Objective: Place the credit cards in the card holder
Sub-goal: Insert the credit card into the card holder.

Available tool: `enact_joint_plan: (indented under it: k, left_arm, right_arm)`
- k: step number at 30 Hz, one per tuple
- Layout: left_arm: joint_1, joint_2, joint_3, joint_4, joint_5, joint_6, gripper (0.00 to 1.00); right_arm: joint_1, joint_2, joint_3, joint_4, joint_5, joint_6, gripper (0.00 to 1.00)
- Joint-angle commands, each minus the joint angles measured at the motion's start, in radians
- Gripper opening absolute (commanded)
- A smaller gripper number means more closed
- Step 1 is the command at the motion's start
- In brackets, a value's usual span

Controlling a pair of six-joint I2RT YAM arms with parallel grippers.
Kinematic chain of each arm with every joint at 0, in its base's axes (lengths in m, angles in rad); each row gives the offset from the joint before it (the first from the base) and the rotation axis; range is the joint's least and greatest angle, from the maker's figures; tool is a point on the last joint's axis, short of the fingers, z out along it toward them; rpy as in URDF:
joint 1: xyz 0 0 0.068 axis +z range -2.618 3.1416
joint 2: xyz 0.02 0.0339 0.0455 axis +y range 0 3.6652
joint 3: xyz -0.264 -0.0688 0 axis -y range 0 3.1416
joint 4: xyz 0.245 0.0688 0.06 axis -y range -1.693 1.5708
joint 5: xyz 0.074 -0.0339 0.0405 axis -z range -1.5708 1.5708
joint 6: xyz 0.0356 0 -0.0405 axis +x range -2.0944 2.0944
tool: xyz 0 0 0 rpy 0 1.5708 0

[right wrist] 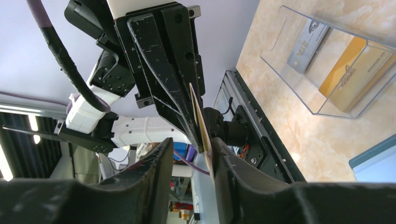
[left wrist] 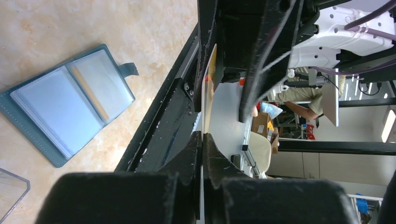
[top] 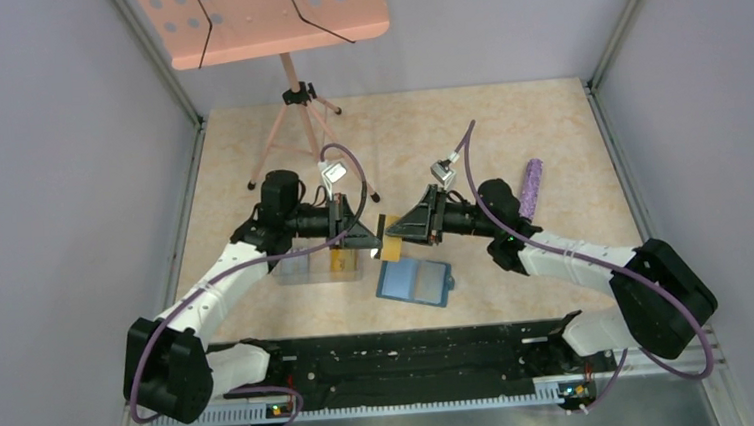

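A yellow-gold credit card (top: 390, 238) is held flat above the table between the two grippers. My left gripper (left wrist: 202, 135) is shut on one end of it, and the card (left wrist: 210, 79) runs away from its fingertips. My right gripper (right wrist: 192, 149) stands open around the other end; the card (right wrist: 200, 121) lies against one finger, with a wide gap to the other. The teal card holder (top: 415, 281) lies open and flat just below the grippers, its pale blue slots (left wrist: 65, 105) facing up. Two more credit cards, one grey (right wrist: 306, 39) and one gold (right wrist: 350, 77), sit in the clear box.
The clear plastic box (top: 322, 267) rests under the left gripper, left of the card holder. A pink music stand (top: 279, 19) on a tripod stands at the back. A purple object (top: 531, 187) lies at the right. A black rail (top: 404, 366) runs along the near edge.
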Motion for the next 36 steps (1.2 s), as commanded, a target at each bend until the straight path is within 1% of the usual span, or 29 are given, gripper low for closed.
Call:
enact_joint_plan:
  k: [1, 3, 6, 7, 9, 10, 12, 14, 17, 20, 21, 22, 23, 24, 25, 26, 29, 31, 34, 36]
  left_arm:
    - [0.0, -0.02, -0.011, 0.068, -0.014, -0.017, 0.0]
    - [-0.001, -0.022, -0.011, 0.076, -0.021, -0.022, 0.0]
    - [0.0, -0.029, -0.013, 0.092, -0.029, -0.034, 0.0]
    - [0.0, -0.031, -0.014, 0.099, -0.029, -0.038, 0.0]
    - [0.0, -0.03, -0.015, 0.104, -0.031, -0.042, 0.0]
    - [0.0, -0.032, -0.014, 0.106, -0.031, -0.042, 0.0]
    - [0.0, -0.033, -0.015, 0.107, -0.031, -0.043, 0.0]
    - [0.001, -0.036, -0.017, 0.106, -0.034, -0.044, 0.0]
    - [-0.001, -0.041, -0.02, 0.108, -0.043, -0.045, 0.0]
    - [0.0, -0.036, -0.021, 0.107, -0.038, -0.045, 0.0]
    - [0.0, -0.035, -0.022, 0.108, -0.036, -0.045, 0.0]
    - [-0.001, -0.03, -0.021, 0.107, -0.032, -0.043, 0.0]
    - [0.001, -0.027, -0.021, 0.107, -0.028, -0.041, 0.0]
    - [0.001, -0.026, -0.022, 0.104, -0.026, -0.039, 0.0]
    - [0.0, -0.026, -0.023, 0.103, -0.025, -0.036, 0.03]
    - [0.001, -0.027, -0.022, 0.096, -0.028, -0.03, 0.08]
    - [0.0, -0.027, -0.021, 0.042, -0.059, 0.012, 0.32]
    - [0.0, -0.012, -0.015, -0.027, -0.102, 0.051, 0.42]
    - [-0.001, 0.042, 0.006, -0.168, -0.193, 0.118, 0.45]
    - [-0.003, 0.093, 0.032, -0.273, -0.3, 0.168, 0.45]
  right_arm:
    - [0.013, -0.028, -0.011, 0.088, -0.016, 0.016, 0.31]
    - [0.013, -0.022, -0.014, 0.102, -0.025, 0.025, 0.26]
    - [0.015, -0.024, -0.02, 0.104, -0.024, 0.027, 0.26]
    - [0.015, -0.027, -0.023, 0.103, -0.021, 0.027, 0.28]
    - [0.014, -0.031, -0.026, 0.098, -0.023, 0.026, 0.37]
    - [0.015, -0.031, -0.026, 0.097, -0.023, 0.025, 0.41]
    - [0.013, -0.039, -0.033, 0.097, -0.02, 0.026, 0.44]
    - [0.014, -0.045, -0.037, 0.096, -0.018, 0.025, 0.43]
    - [0.015, -0.052, -0.044, 0.096, -0.017, 0.026, 0.36]
    - [0.013, -0.052, -0.041, 0.1, -0.019, 0.027, 0.25]
    - [0.014, -0.052, -0.041, 0.099, -0.019, 0.025, 0.18]
    - [0.013, -0.053, -0.04, 0.101, -0.019, 0.026, 0.05]
    - [0.013, -0.055, -0.041, 0.103, -0.018, 0.024, 0.0]
    - [0.013, -0.055, -0.039, 0.1, -0.015, 0.021, 0.0]
    - [0.013, -0.057, -0.038, 0.095, -0.013, 0.016, 0.0]
    - [0.013, -0.061, -0.036, 0.078, -0.009, 0.006, 0.0]
    - [0.013, -0.08, -0.028, -0.036, 0.019, -0.037, 0.0]
    - [0.013, -0.092, -0.018, -0.151, 0.048, -0.076, 0.0]
    - [0.013, -0.121, -0.008, -0.341, 0.116, -0.144, 0.0]
    - [0.011, -0.142, 0.001, -0.486, 0.176, -0.182, 0.0]
